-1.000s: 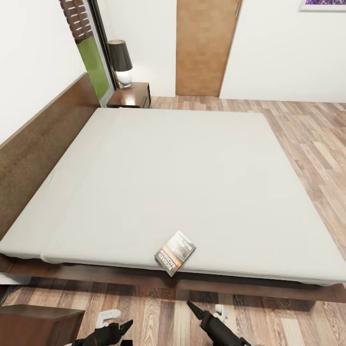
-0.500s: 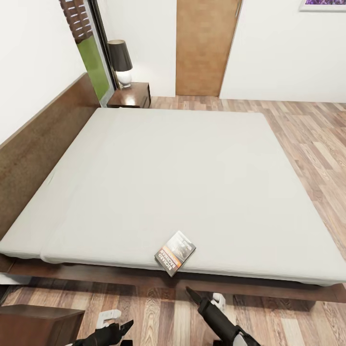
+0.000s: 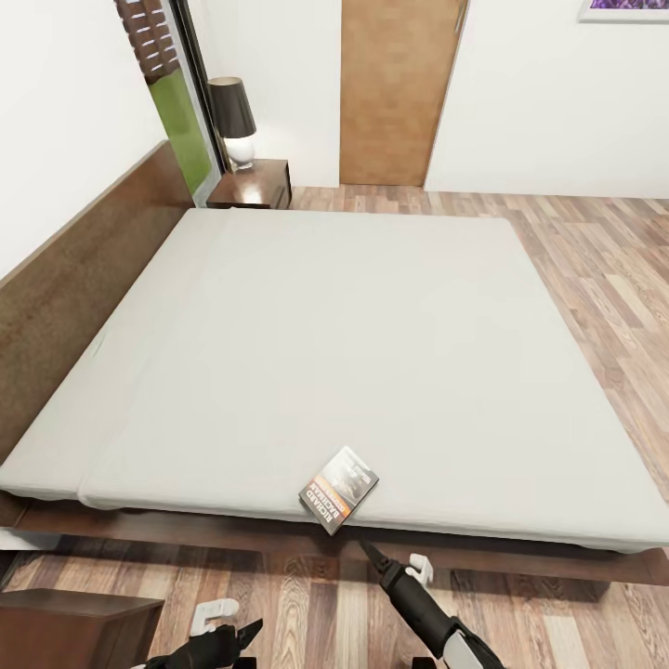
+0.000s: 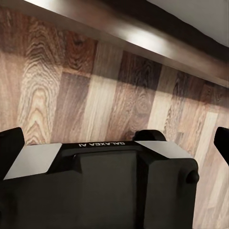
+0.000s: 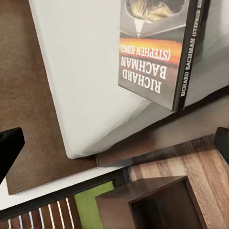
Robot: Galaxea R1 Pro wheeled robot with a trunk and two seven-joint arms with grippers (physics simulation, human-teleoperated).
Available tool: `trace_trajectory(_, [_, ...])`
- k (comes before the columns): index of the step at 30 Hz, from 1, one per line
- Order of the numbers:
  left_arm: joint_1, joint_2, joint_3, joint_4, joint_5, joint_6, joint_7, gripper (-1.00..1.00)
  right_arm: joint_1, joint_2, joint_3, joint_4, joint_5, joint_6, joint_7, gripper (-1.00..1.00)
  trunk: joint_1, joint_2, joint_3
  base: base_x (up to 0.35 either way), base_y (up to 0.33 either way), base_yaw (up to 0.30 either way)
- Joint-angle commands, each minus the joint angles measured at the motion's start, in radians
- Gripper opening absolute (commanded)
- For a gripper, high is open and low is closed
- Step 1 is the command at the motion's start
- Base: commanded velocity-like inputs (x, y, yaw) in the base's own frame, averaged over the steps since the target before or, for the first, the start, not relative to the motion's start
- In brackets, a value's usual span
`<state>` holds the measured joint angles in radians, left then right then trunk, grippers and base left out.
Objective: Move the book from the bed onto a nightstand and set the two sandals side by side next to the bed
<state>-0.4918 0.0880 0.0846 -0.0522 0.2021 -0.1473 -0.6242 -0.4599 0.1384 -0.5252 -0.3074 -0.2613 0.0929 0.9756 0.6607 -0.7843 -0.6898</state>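
The book (image 3: 339, 490) lies flat near the front edge of the bed's pale-grey mattress (image 3: 353, 353), its orange band and white lettering facing up. My right gripper (image 3: 394, 559) hovers open over the floor just in front of the bed frame, a little right of the book and pointing at it. In the right wrist view the book (image 5: 160, 52) lies just ahead, between the spread fingertips (image 5: 9, 145). My left gripper (image 3: 232, 624) hangs open low over the floor planks, left of the right one. The left wrist view looks at the bed frame's edge (image 4: 143, 40). The sandals are out of view.
One nightstand (image 3: 251, 186) with a dark-shaded lamp (image 3: 232, 116) stands at the bed's far corner by the window. Another nightstand (image 3: 74, 627) sits close at my lower left. A wooden door (image 3: 400, 93) is in the back wall. Plank floor (image 3: 595, 269) runs along the bed's right side.
My right arm has reached forward, bringing its gripper closer to the bed frame and the book. The left gripper has sunk slightly lower. The book has not moved.
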Motion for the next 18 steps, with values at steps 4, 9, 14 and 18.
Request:
trace_trajectory(4, [-0.001, 0.000, 0.007, 0.002, -0.003, -0.001, -0.005, 1.00, 0.000, 0.001, -0.001, 0.006, -0.009, 0.010, 0.003, 1.00, 0.000, -0.001, -0.001, 0.000, 0.000, 0.000])
trace_trajectory(9, [-0.001, 0.000, 0.007, 0.002, -0.003, -0.001, -0.005, 1.00, 0.000, 0.002, -0.001, 0.038, -0.009, 0.010, 0.003, 1.00, 0.000, -0.001, -0.001, 0.000, 0.000, 0.000])
trace_trajectory(14, [-0.001, -0.001, 0.007, 0.003, -0.003, -0.001, -0.005, 1.00, 0.000, 0.002, -0.001, 0.047, -0.009, 0.011, 0.009, 1.00, 0.000, -0.001, -0.001, 0.000, 0.000, 0.000])
trace_trajectory(18, [-0.001, -0.001, 0.007, 0.003, -0.003, -0.001, -0.005, 1.00, 0.000, 0.001, -0.001, 0.049, -0.009, 0.008, 0.008, 1.00, 0.000, -0.001, -0.001, 0.000, 0.000, 0.000])
